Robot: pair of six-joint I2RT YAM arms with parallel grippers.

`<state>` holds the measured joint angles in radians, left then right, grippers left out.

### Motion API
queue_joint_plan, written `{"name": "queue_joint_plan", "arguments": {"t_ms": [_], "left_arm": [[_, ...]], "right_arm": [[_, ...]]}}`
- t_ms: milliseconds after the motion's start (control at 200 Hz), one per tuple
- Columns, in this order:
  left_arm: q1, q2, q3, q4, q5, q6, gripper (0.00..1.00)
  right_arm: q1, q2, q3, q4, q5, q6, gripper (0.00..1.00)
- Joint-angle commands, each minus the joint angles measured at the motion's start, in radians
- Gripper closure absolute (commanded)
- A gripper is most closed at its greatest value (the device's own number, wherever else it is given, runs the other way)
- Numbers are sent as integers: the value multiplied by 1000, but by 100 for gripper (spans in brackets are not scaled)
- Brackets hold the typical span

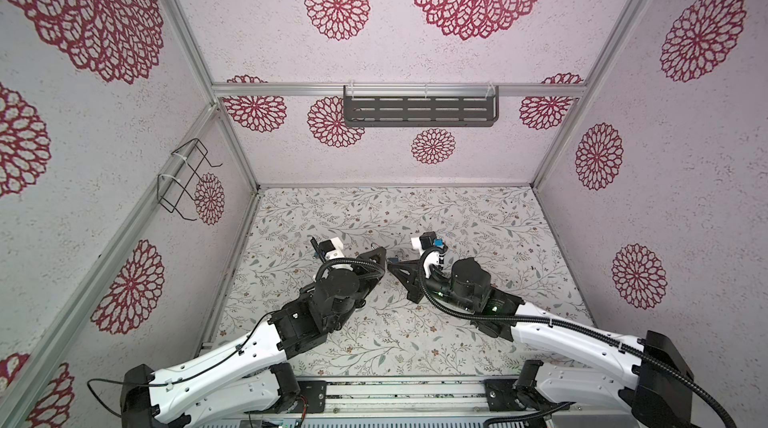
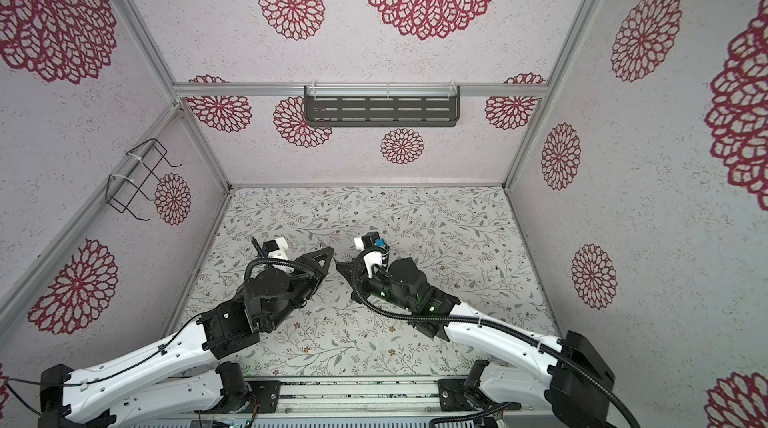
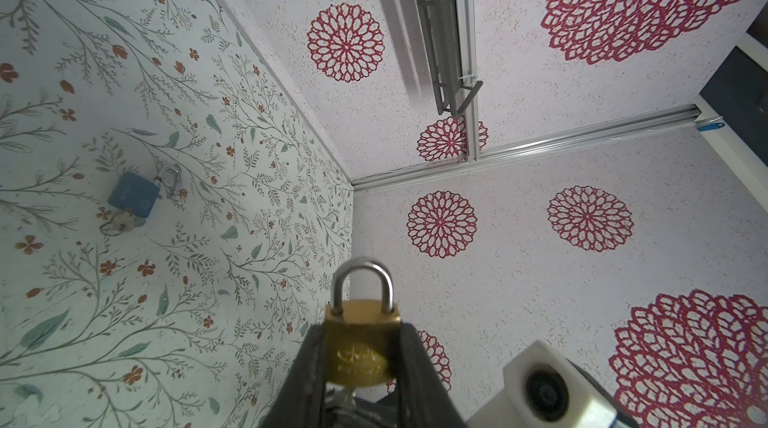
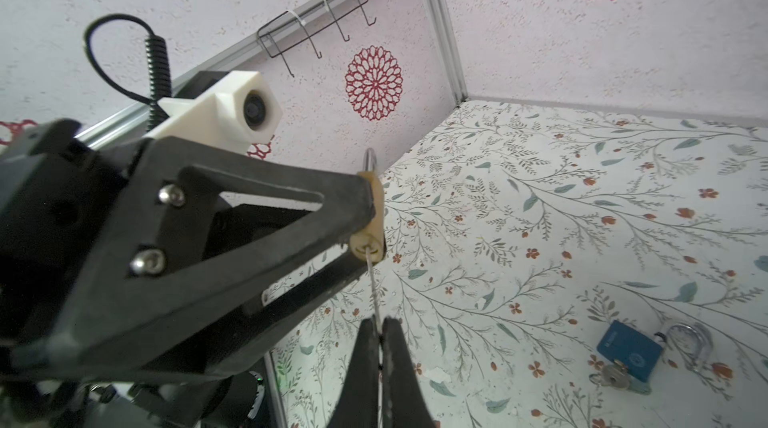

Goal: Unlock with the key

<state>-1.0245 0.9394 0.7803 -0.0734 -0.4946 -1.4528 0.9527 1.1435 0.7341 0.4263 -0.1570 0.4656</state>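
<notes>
A brass padlock (image 3: 360, 347) with a silver shackle (image 3: 363, 280) is clamped between my left gripper's (image 3: 361, 340) black fingers, and both shackle legs sit in the body. In the right wrist view the padlock (image 4: 372, 214) shows edge-on. A thin silver key (image 4: 372, 288) runs from its keyhole down into my right gripper (image 4: 377, 324), which is shut on the key's head. In both top views the left gripper (image 1: 380, 259) (image 2: 330, 253) and right gripper (image 1: 392, 266) (image 2: 338, 266) meet tip to tip over the middle of the table.
A blue padlock (image 4: 629, 349) (image 3: 133, 195) lies on the floral table (image 1: 478, 218) with its shackle swung open and a key in it. A wire hook rack (image 1: 187, 180) hangs on the left wall, and a grey slotted shelf (image 1: 419, 111) on the back wall.
</notes>
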Motion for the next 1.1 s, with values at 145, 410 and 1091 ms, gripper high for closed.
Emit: {"name": "queue_joint_plan", "arguments": {"t_ms": [145, 410, 1091], "left_arm": [[-17, -5, -15, -123, 67, 21, 100], [-17, -10, 13, -176, 28, 45, 100], [-18, -5, -32, -8, 4, -56, 100]], "right_arm": [[-33, -48, 17, 168, -128, 96, 100], [-31, -57, 21, 99, -108, 94, 100], [31, -32, -55, 327, -2, 142, 100]]}}
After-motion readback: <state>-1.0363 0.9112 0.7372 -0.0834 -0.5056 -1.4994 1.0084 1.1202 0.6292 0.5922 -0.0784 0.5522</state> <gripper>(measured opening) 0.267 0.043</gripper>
